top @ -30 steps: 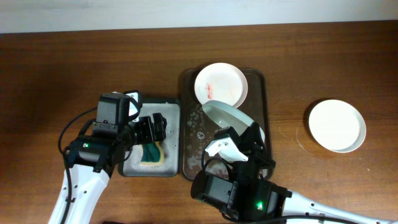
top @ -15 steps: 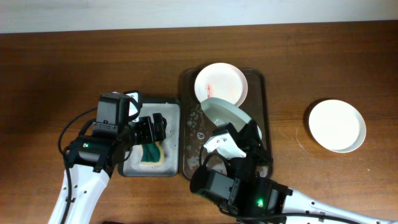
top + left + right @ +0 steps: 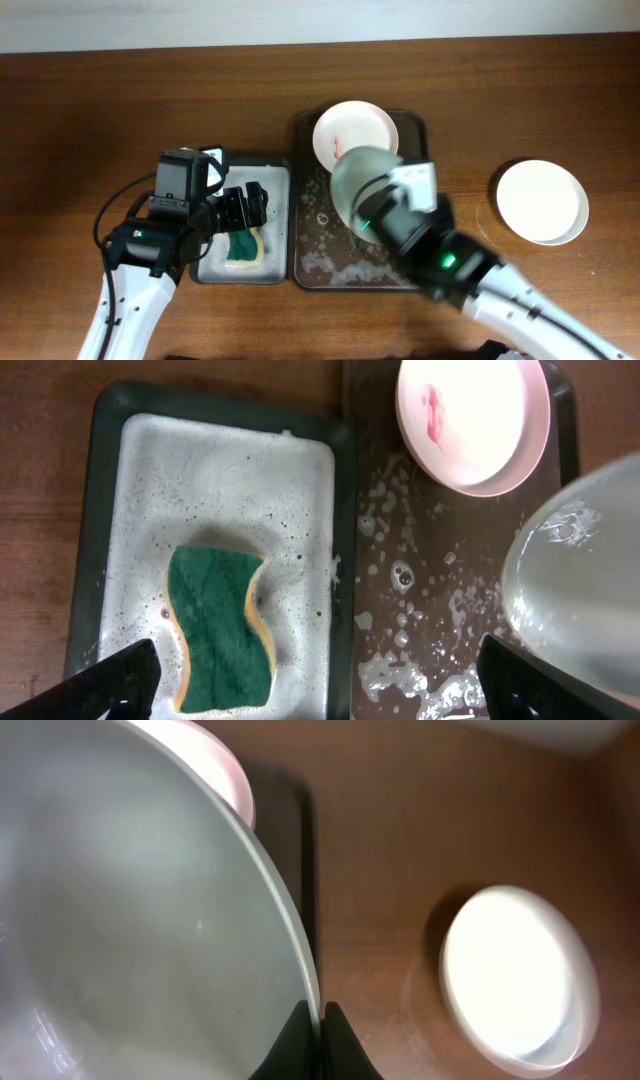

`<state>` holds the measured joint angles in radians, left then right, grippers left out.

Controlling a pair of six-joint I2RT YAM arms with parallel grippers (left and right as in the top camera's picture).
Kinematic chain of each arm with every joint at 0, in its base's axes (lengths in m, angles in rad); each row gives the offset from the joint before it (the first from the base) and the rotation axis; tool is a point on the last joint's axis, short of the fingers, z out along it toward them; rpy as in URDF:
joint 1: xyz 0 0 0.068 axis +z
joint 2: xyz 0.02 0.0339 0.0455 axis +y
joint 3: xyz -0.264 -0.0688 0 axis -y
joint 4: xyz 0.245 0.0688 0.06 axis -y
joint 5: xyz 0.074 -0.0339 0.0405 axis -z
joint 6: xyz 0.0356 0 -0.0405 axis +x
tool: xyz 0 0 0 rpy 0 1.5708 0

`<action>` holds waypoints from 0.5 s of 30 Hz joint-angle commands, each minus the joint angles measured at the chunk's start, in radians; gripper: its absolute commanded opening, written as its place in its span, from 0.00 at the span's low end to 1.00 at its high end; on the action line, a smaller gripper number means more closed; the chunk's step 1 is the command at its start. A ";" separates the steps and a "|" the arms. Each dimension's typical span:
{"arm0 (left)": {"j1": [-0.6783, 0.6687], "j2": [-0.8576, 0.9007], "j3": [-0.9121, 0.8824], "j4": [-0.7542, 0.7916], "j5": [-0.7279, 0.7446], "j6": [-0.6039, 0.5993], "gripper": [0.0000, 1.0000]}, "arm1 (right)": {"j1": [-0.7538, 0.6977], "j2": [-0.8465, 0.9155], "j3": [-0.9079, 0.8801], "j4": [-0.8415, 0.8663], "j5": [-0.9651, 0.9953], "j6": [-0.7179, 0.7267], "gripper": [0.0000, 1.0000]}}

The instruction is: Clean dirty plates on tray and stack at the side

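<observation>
Currently the right gripper [image 3: 320,1025] pinches the wet plate [image 3: 362,176] by its rim, above the tray [image 3: 421,132]. Risk: suds [image 3: 400,575] could let it slip onto the smeared plate [image 3: 356,134] at the tray's far end. The left gripper [image 3: 320,678] gapes wide beside the tray.

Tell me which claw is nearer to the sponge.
Left. The left claw hangs open high above the sponge; the right claw grips a plate over the brown tray, farther away.

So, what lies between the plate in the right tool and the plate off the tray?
Beyond the held plate: tray rim, then bare table. The right wrist view shows it.
</observation>
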<state>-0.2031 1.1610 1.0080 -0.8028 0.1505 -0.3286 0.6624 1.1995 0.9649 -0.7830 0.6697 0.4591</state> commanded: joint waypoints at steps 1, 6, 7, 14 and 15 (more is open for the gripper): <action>0.005 -0.004 0.016 0.001 0.007 0.009 0.99 | -0.318 -0.010 0.025 -0.001 -0.440 0.020 0.04; 0.005 -0.004 0.016 0.001 0.007 0.009 0.99 | -0.883 0.027 0.024 0.006 -0.826 -0.017 0.04; 0.005 -0.004 0.016 0.001 0.007 0.009 0.99 | -1.002 0.053 0.024 0.020 -0.827 -0.017 0.04; 0.005 -0.004 0.016 0.001 0.007 0.009 0.99 | -1.394 0.280 0.024 0.148 -0.812 0.021 0.04; 0.005 -0.004 0.016 0.001 0.007 0.009 0.99 | -1.409 0.304 0.024 0.147 -0.813 0.021 0.04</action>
<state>-0.2031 1.1610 1.0080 -0.8032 0.1505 -0.3286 -0.6983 1.4464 0.9764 -0.6395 -0.1112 0.4644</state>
